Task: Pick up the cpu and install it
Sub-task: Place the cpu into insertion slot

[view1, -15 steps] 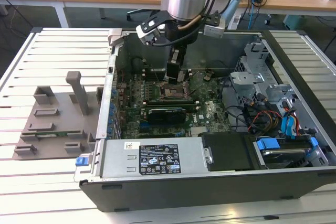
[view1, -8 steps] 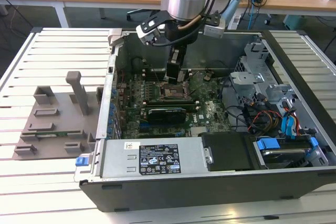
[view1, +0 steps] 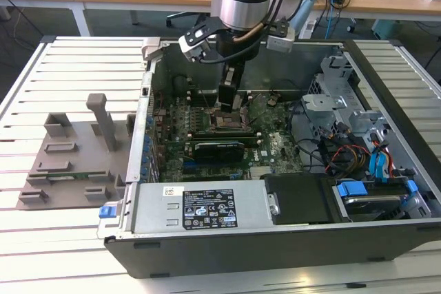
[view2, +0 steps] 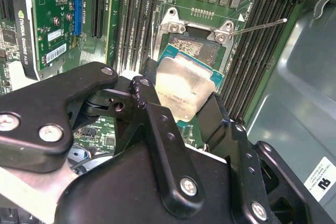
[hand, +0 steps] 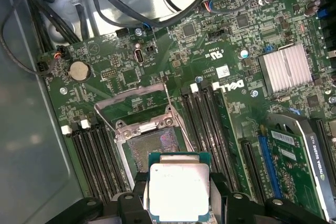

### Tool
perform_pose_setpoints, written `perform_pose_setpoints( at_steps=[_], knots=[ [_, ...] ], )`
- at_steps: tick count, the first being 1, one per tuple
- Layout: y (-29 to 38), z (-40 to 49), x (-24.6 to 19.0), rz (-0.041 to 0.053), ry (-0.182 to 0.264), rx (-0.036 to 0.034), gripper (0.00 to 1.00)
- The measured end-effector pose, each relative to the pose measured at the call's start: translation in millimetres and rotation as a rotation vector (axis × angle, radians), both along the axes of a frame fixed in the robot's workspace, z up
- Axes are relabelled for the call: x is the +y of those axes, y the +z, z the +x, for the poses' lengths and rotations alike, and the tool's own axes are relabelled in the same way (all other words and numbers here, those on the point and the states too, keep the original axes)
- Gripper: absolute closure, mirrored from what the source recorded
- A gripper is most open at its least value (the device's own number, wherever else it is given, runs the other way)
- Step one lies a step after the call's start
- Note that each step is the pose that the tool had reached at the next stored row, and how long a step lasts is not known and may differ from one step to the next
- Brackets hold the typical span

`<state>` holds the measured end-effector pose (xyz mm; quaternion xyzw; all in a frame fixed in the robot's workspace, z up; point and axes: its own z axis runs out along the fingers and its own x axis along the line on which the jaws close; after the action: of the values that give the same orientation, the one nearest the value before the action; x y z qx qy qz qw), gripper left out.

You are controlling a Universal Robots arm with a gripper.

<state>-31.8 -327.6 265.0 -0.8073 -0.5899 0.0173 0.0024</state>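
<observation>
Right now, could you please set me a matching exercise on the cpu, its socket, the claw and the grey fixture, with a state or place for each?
Things:
1. cpu
2. socket
3. claw
4. grey fixture

States or places:
A. bare, nothing seated in it
B. on the slatted table, outside the case
C. gripped above the motherboard
D. shut on the cpu

Pairs: 1-C, 2-A, 3-D, 4-B.
</observation>
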Motion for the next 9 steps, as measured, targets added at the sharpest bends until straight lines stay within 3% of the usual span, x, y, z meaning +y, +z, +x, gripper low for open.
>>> perform_pose_setpoints(
  at_steps=[9],
  knots=[
    [-5.0, 0.0, 0.0, 0.0000, 0.000, 0.0000, 0.45]
  ],
)
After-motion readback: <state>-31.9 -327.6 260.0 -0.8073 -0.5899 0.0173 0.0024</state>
